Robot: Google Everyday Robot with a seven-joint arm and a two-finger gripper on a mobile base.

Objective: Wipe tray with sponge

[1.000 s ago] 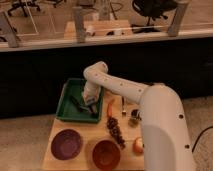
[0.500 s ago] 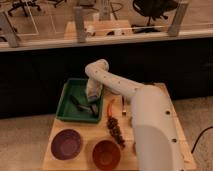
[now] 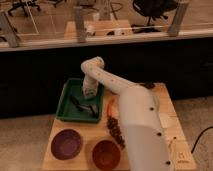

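Though I cannot tell its grip, my claw (image 3: 89, 93) has slid sideways inside the green tray (image 3: 64, 107), suggesting wiping is underway.

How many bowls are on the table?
2. The purple bowl sits at the front left, the orange-brown bowl right beside it. The gripper is over the green tray behind them. The arm might hide more.

White arm (image 3: 136, 112) stretched forward, wrist (image 3: 93, 66) bent down, pincer (image 3: 89, 93) low left
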